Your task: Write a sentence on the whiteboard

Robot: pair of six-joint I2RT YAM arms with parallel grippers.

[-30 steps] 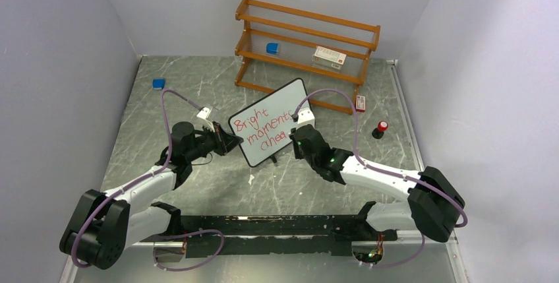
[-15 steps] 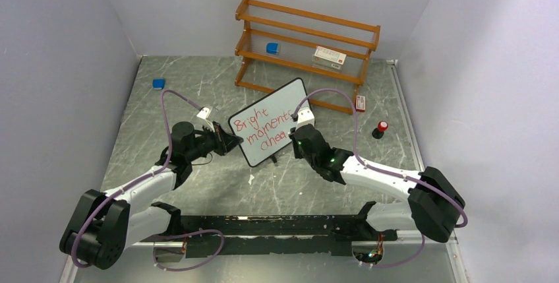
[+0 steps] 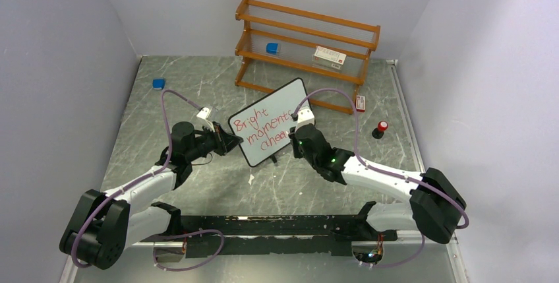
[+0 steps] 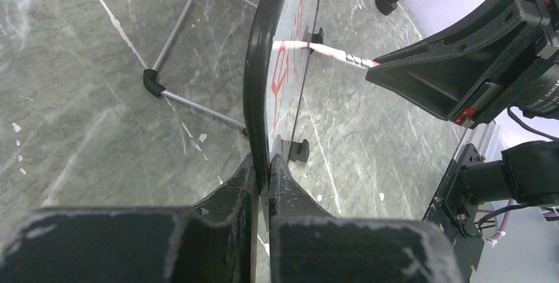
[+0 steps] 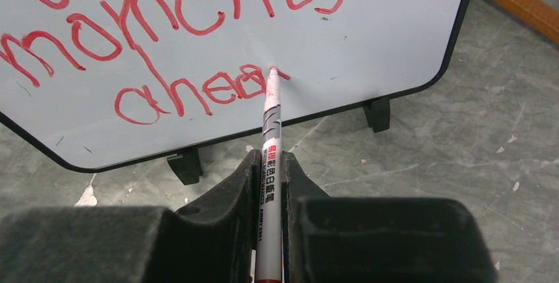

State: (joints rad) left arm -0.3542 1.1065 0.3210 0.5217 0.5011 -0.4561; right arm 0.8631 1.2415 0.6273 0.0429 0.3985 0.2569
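The small black-framed whiteboard [image 3: 270,121] stands tilted on the table, with red handwriting reading "Bright moments" and, on the lower line, "ahea". My left gripper [image 4: 265,162] is shut on the whiteboard's edge [image 4: 256,65], seen edge-on in the left wrist view. My right gripper [image 5: 268,157] is shut on a white marker [image 5: 269,131] with a red tip. The tip touches the whiteboard [image 5: 369,39] just right of the last red letter, where a short red stroke begins. In the top view the right gripper [image 3: 294,139] sits at the board's lower right, the left gripper [image 3: 232,142] at its lower left.
A wooden shelf [image 3: 306,49] stands behind the board, holding a blue block [image 3: 272,48] and a white box [image 3: 329,56]. Another blue block [image 3: 158,84] lies at the far left. A red-handled stamp stands at the right, a small white-and-red item [image 3: 360,103] near the shelf.
The arms and the whiteboard look unmoved over the last second. The marker tip stays at the end of the lower line.
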